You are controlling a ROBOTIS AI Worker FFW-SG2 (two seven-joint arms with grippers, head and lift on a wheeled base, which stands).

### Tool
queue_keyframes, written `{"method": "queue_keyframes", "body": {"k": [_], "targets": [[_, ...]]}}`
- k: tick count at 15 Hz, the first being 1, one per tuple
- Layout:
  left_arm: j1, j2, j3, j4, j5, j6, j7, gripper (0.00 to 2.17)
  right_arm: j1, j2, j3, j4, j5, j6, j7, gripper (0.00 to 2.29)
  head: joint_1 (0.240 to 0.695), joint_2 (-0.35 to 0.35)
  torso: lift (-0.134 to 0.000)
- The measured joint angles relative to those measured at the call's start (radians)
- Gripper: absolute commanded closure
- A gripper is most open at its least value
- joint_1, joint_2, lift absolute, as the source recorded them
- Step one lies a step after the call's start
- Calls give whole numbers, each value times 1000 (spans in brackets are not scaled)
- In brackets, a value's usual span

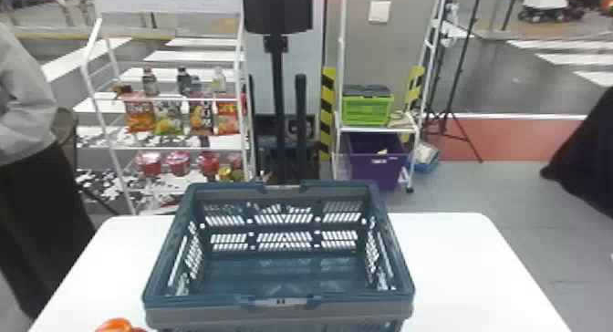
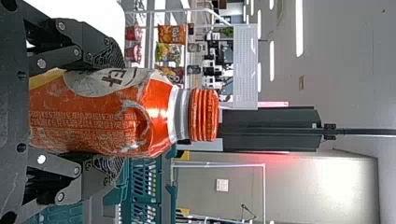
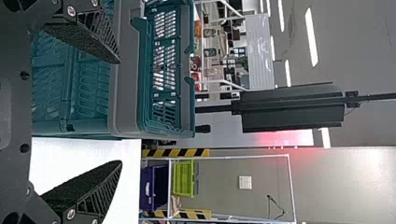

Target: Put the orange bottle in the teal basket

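Observation:
The orange bottle (image 1: 115, 325) shows its top at the head view's bottom edge, left of the teal basket's (image 1: 205, 301) near left corner. In the left wrist view my left gripper (image 2: 122, 112) is shut on the orange bottle (image 2: 100, 116), one finger against each side; the bottle is upright with its cap on, and part of the teal basket (image 2: 169, 196) stands beyond it. My right gripper (image 3: 120, 112) is open with nothing between its fingers, near the teal basket (image 3: 125, 93). The basket's visible inside holds nothing.
The basket stands on a white table (image 1: 460, 262), with bare tabletop to its left and right. Behind the table are a snack rack (image 1: 168, 148), a black pole stand (image 1: 278, 94) and a white shelf with a green crate (image 1: 367, 110) above a purple bin (image 1: 378, 167).

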Motion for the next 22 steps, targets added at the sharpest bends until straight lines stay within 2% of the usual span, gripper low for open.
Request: {"method": "queue_keyframes", "body": {"k": [11,14,16,18,22], "targets": [[5,34,11,1,32,-19,-2,1862,36,0,4,-39,17,0,-1,124,499,0,0],[8,38,50,-40,41,6,-21,1862,38,0,3,-38,18,0,-1,124,499,0,0],[-5,37,114,-98,60,80,-71,1862,39,0,1,-36,20,0,-1,124,499,0,0],[-53,34,200,-166,68,226,-159,1862,41,0,-5,-35,20,-1,-1,124,499,0,0],[-217,69,308,-251,74,575,-281,1862,57,0,-11,-28,17,-29,-8,124,499,0,0]]}}
